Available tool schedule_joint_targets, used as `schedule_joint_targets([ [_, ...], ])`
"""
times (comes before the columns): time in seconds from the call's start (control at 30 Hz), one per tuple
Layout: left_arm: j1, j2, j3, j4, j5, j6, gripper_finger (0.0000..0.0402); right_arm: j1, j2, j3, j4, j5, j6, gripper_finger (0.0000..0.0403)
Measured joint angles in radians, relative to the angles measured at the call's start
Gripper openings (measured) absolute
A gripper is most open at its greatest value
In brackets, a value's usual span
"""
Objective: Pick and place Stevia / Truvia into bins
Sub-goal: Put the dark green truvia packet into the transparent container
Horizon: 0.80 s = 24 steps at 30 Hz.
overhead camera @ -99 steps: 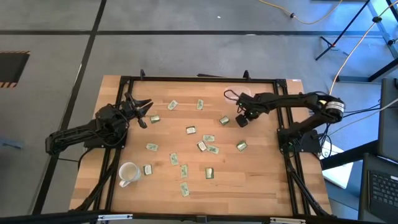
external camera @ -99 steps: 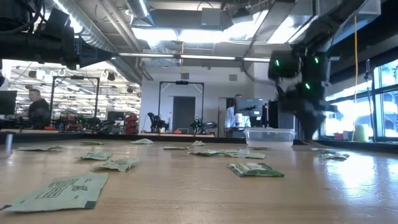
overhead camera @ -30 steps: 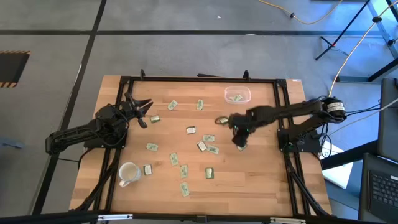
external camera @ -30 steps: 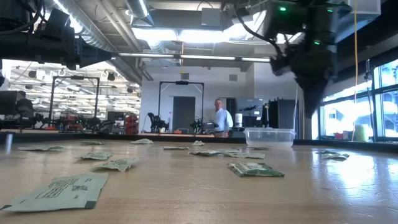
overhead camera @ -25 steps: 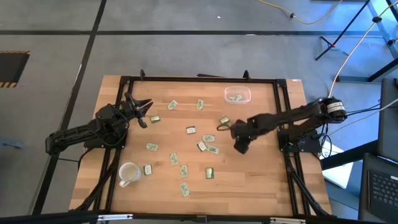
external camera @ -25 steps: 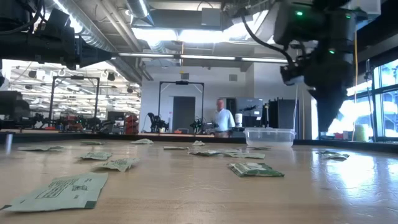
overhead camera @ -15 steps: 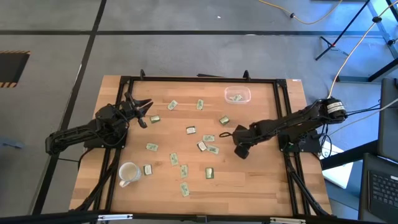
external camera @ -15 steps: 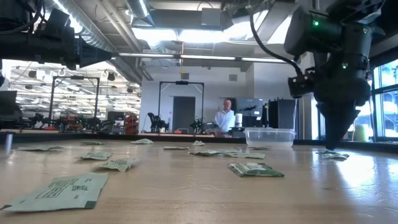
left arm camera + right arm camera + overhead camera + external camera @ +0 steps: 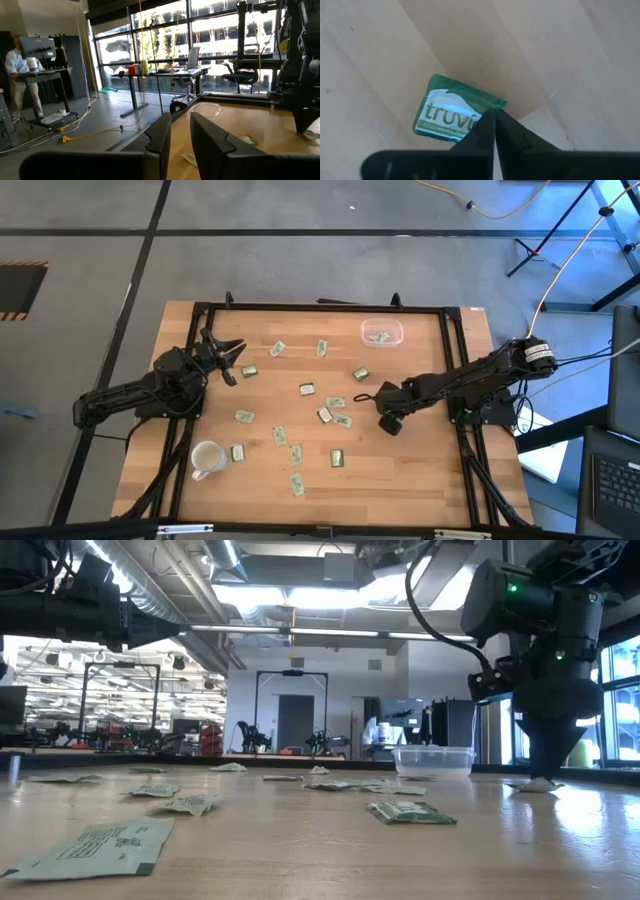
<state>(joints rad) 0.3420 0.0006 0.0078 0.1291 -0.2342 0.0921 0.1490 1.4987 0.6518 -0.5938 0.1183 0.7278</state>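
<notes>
Truvia sachet (image 9: 454,114) lies flat on the table under the shut right gripper (image 9: 493,119).

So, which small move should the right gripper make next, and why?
Probably open the fingers to take the sachet: the right gripper is down on the table, fingertips shut on nothing just over the edge of a Truvia sachet. Then it can carry it to the clear bin.

Grey concrete floor (image 9: 300,265) w/ dark seams around the light wooden slatted table (image 9: 420,470); yellow cable (image 9: 480,208) trails across it. Beyond: open workshop, ceiling strip lights (image 9: 300,632), silver ducts (image 9: 150,580), black-framed doorway (image 9: 292,710). Tall windows (image 9: 220,35) w/ standing desks (image 9: 165,75) & a black office chair (image 9: 240,80).
</notes>
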Motion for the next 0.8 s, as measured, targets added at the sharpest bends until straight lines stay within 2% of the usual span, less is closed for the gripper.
schedule_joint_targets([
  [0.8, 0.0, 0.0, 0.0, -0.002, 0.0, 0.0, 0.0068, 0.0, 0.008, 0.029, -0.02, 0.015, 0.031, 0.0001],
])
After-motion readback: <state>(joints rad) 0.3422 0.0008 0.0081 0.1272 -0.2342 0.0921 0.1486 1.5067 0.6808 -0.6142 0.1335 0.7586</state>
